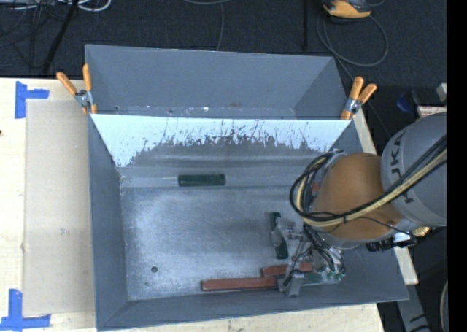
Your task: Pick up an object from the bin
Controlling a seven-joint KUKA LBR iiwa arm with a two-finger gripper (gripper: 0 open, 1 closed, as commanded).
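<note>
My gripper (286, 261) is low in the bin's front right corner, under the orange cover on the wrist. It stands open, with one finger (278, 236) toward the back and the other (292, 284) toward the front. A long red-brown bar (232, 284) lies along the front wall, and its right end sits between the two fingers. I cannot tell whether the fingers touch it. A small dark green bar (202, 180) lies flat at the back of the floor, far to the left of the gripper.
The arm and its looped cables cover the bin's right side. A small dark speck (154, 270) sits on the floor at the front left. The sloped back wall rises just behind the green bar.
</note>
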